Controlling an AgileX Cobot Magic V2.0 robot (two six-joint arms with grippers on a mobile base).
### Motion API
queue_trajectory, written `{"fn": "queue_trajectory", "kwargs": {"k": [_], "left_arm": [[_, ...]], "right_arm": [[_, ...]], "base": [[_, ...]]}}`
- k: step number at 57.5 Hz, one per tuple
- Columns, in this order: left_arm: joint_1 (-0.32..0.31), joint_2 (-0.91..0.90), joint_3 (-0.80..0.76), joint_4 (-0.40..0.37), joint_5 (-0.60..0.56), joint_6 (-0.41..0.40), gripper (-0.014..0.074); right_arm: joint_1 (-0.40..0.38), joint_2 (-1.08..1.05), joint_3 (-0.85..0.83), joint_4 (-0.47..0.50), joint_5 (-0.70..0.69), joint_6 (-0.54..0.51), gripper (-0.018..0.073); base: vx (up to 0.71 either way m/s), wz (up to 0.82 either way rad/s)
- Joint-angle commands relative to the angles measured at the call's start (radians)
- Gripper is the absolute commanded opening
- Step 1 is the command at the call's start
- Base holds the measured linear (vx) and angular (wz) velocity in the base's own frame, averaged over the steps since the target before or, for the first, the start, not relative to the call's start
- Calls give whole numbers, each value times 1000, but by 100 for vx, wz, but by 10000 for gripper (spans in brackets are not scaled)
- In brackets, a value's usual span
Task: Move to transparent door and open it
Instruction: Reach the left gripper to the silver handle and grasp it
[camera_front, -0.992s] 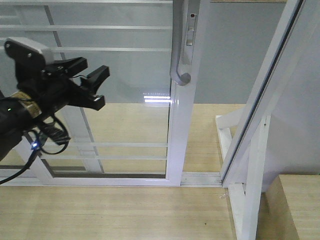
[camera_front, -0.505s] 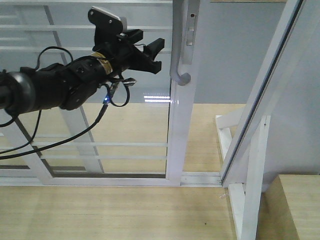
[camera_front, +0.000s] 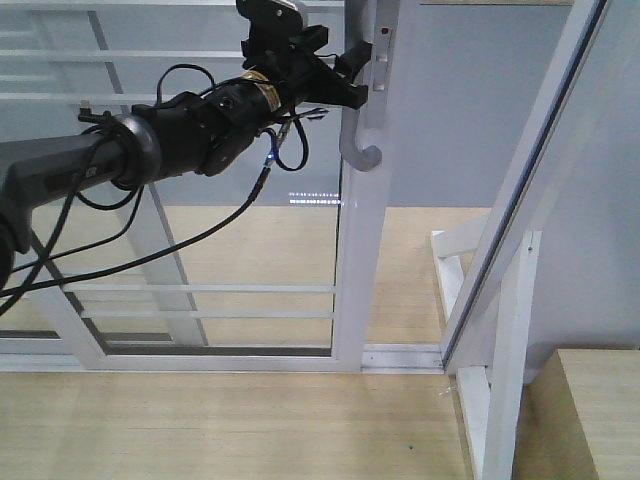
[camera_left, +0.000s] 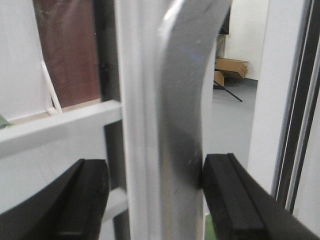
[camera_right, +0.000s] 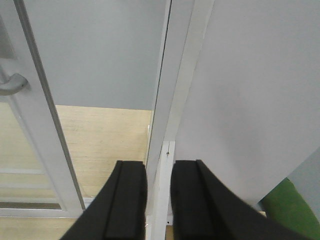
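Observation:
The transparent door stands straight ahead: clear glass in a white frame with thin horizontal white bars. Its curved silver-grey handle hangs on the right stile. My left gripper is up at the top of that handle and open. In the left wrist view the handle runs between the two black pads of my left gripper; the right pad touches it and the left pad is apart. My right gripper hangs low with a narrow gap and holds nothing. The handle's hooked end shows at its far left.
A second white-framed glass panel without a handle leans at the right on a white post. A light wooden box sits at the bottom right. The floor track runs under the door. Cardboard boxes lie beyond the glass.
My left arm has swung up and to the right, from the left edge across the glass, and its open jaws now straddle the handle. The door has not moved.

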Motion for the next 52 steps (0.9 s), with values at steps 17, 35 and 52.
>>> {"fn": "queue_trajectory", "kwargs": {"k": [17, 35, 52], "left_arm": [[-1, -14, -128, -35, -19, -9, 481], [-1, -14, -127, -34, -18, -10, 306], [4, -54, -127, -33, 43, -10, 292]], "right_arm": [[-5, -9, -28, -1, -73, -2, 253], [-5, -9, -28, -1, -71, -2, 253], [-5, -9, -28, -1, -71, -2, 253]], "base": [[0, 0], [0, 0], [0, 0]]}}
